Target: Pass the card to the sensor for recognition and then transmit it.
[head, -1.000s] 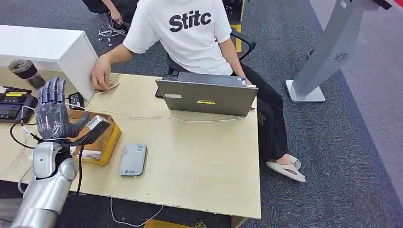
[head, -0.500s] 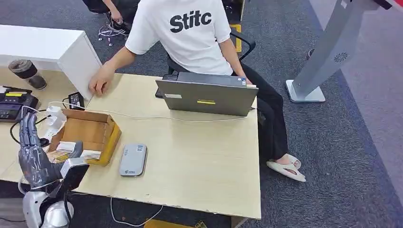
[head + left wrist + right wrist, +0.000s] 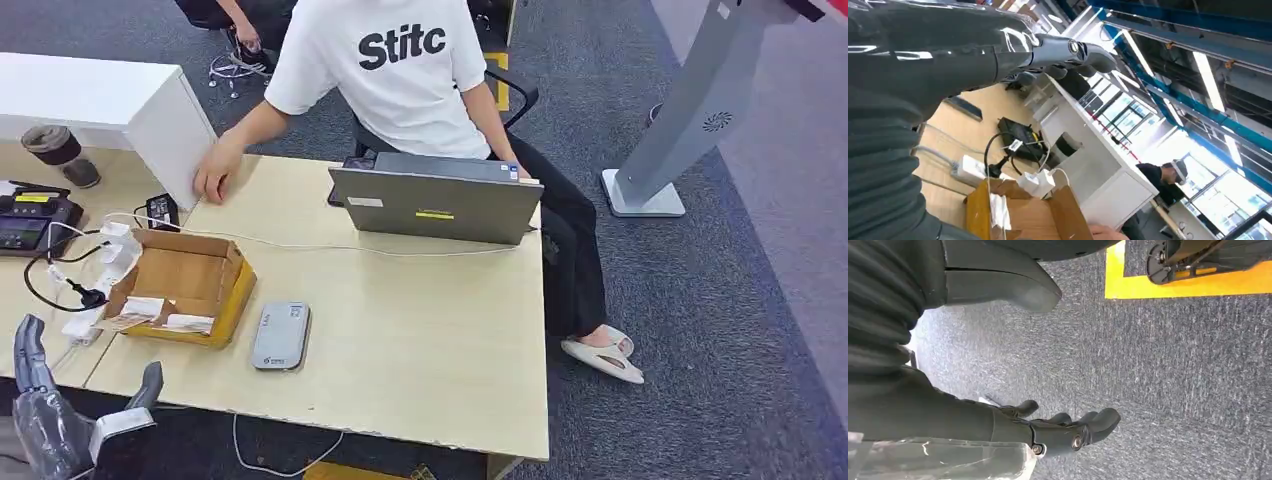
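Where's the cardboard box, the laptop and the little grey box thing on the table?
cardboard box point(image 3: 180, 275), head view, on its brown inside floor.
laptop point(image 3: 436, 205), head view, on the back of its grey lid.
grey sensor point(image 3: 281, 336), head view, on its flat top.

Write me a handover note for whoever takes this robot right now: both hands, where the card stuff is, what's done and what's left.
Left hand: open, holds nothing, raised, off the table's near corner.
Right hand: open, holds nothing, hanging over the carpet.
Grey reader: flat on the table beside the cardboard box, nothing on it.
Card: I cannot make it out. The box holds pale slips; a person's hand rests at the table's far edge.
Done: cannot confirm.
Left: find the card first, then judge whether scanning and passing remain.
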Controlling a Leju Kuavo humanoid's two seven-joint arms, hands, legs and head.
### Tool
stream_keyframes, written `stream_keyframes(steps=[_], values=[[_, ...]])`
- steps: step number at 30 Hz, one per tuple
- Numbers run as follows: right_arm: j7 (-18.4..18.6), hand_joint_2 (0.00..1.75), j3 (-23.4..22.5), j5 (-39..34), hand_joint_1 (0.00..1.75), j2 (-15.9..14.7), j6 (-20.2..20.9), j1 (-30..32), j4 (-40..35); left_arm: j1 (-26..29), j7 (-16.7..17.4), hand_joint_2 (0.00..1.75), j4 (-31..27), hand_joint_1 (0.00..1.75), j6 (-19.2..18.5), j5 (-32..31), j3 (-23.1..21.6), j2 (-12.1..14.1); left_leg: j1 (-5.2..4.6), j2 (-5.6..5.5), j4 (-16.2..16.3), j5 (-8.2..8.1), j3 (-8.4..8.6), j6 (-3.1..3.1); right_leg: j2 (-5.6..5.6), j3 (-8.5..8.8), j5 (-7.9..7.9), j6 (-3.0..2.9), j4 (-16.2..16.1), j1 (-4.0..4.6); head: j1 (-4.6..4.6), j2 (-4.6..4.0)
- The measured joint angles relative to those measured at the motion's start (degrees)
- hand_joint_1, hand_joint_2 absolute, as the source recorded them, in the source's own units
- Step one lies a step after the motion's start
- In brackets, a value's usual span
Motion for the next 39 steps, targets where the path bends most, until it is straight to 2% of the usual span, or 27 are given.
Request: stream_keyframes(steps=[4, 6, 9, 14, 17, 20, 25, 27, 32, 35, 39], values=[[-0.4, 1.75, -0.4, 0.0, 0.0, 0.3, 0.0, 0.0, 0.0, 0.5, -2.4, 1.75, -0.2, 0.0, -3.3, 1.6, 2.1, -2.8, 0.0, 0.0, 0.0, 0.01, 0.01, 0.0, 0.0, 0.01, 0.0, 0.0, 0.0, 0.0, 0.0, 0.0], [-0.5, 1.75, -0.4, 0.1, 0.0, 0.3, 0.0, 0.0, 0.0, 0.7, -2.0, 1.75, -0.2, 0.0, -5.6, -1.1, 2.8, -3.5, 0.0, -0.01, 0.0, 0.01, 0.01, 0.01, 0.0, 0.01, 0.0, 0.0, 0.0, 0.0, 0.0, 0.0], [-0.5, 1.75, -0.7, 0.2, 0.0, 0.3, 0.1, 0.0, 0.0, 0.8, 0.3, 1.75, -0.2, 0.0, -7.5, -7.7, 3.0, -3.8, 0.0, -0.01, 0.0, 0.01, 0.01, 0.01, -0.03, 0.01, 0.0, 0.0, 0.0, 0.0, 0.0, 0.0], [-0.5, 1.75, -1.3, 1.0, 0.0, 0.4, 0.3, 0.0, 0.0, 0.9, 5.9, 1.75, -0.2, 0.0, -8.3, -16.4, 3.0, -3.1, 0.0, -0.01, 0.0, 0.01, 0.02, 0.01, -0.04, 0.0, 0.0, 0.0, 0.0, 0.0, 0.0, 0.0], [-0.5, 1.75, -1.5, 1.2, 0.0, 0.4, 0.4, 0.0, 0.0, 0.9, 9.8, 1.75, -0.5, 0.0, -8.3, -20.8, 3.0, -1.0, 0.01, -0.01, 0.0, 0.01, 0.02, 0.01, -0.04, -0.03, 0.0, 0.0, 0.0, 0.01, 0.0, 0.0], [-0.4, 1.75, -1.7, 1.4, 0.0, 0.4, 0.8, 0.0, 0.0, 0.3, 14.5, 1.75, -1.3, 0.0, -8.8, -24.7, 2.5, 2.7, 0.02, -0.01, 0.0, 0.02, 0.02, 0.0, -0.04, -0.03, 0.0, 0.0, 0.0, 0.02, 0.0, 0.0], [-0.4, 1.75, -1.9, 2.0, 0.0, 0.4, 1.0, 0.0, 0.0, -0.5, 15.8, 1.75, -1.8, 0.0, -9.3, -25.7, 1.7, 5.7, 0.02, 0.01, 0.0, 0.03, 0.03, 0.0, -0.03, -0.02, 0.01, -0.01, 0.0, 0.01, 0.02, 0.0], [-0.4, 1.75, -1.9, 2.1, 0.0, 0.4, 1.0, 0.0, 0.0, -0.7, 17.4, 1.75, -1.8, 0.0, -9.8, -27.2, 1.2, 7.2, 0.02, 0.0, 0.0, 0.03, 0.03, 0.0, -0.03, -0.04, 0.01, 0.0, 0.0, 0.0, 0.02, 0.0], [-0.4, 1.75, -2.0, 2.6, 0.0, 0.4, 1.4, -0.1, 0.0, -4.0, 22.1, 1.75, -1.4, 0.0, -14.9, -30.2, -0.7, 12.7, 0.01, -0.06, 0.0, 0.03, 0.02, 0.0, -0.09, -0.01, 0.01, -0.01, 0.0, 0.01, 0.0, 0.0], [-0.4, 1.75, -2.1, 3.0, 0.0, 0.4, 1.4, -0.1, 0.0, -5.7, 22.7, 1.75, -1.1, 0.0, -15.9, -30.6, -1.4, 15.1, 0.02, -0.03, 0.0, 0.05, 0.04, -0.02, -0.05, -0.02, 0.05, -0.06, 0.0, 0.01, 0.0, 0.0], [-0.4, 1.75, -2.3, 3.0, 0.0, 0.4, 1.4, -0.1, 0.0, -6.5, 22.8, 1.75, -0.9, 0.0, -16.0, -30.6, -1.9, 16.8, 0.02, -0.02, 0.0, 0.07, 0.03, -0.04, -0.04, -0.04, 0.04, -0.05, 0.0, 0.01, 0.02, 0.0]])
